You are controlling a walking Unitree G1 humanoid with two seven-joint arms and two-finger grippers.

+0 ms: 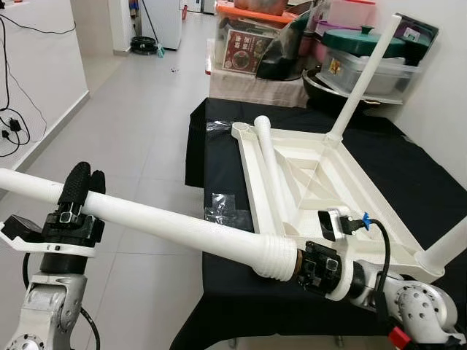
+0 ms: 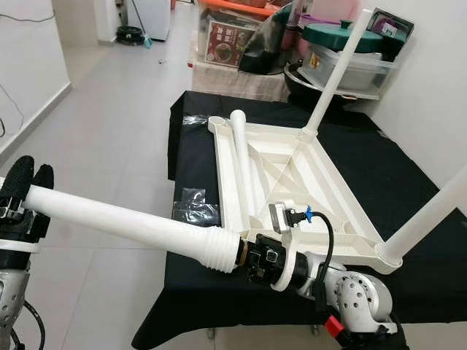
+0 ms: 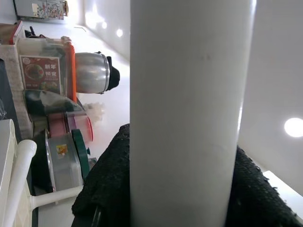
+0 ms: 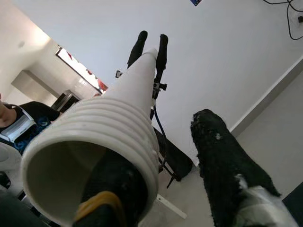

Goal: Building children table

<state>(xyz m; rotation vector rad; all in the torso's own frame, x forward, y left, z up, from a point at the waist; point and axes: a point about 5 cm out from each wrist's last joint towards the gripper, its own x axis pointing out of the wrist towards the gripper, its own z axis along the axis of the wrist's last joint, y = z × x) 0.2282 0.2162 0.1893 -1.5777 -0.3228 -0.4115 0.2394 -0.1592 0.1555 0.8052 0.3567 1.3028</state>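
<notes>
I hold a long white table leg (image 1: 182,222) level across my front. My left gripper (image 1: 80,182) is shut around its thin end, and the leg (image 3: 189,113) sits between the black fingers (image 3: 104,184). My right gripper (image 1: 306,264) is at the ribbed hollow end (image 4: 109,137). One finger is inside the tube and the other finger (image 4: 222,151) stands clear outside it. The upturned white tabletop (image 1: 252,171) lies on the black cloth. One leg (image 1: 365,73) stands in its far right corner, another (image 1: 449,251) in the near right corner. A loose leg (image 1: 271,164) lies along its left side.
Pots, lidded tubs and boxes (image 1: 365,58) crowd the shelf behind the black-clothed table (image 1: 219,292). Strips of clear tape are stuck on the cloth left of the tabletop. Open tiled floor (image 1: 131,131) stretches to the left, with cables by the wall (image 1: 14,131). A person (image 4: 14,123) is nearby.
</notes>
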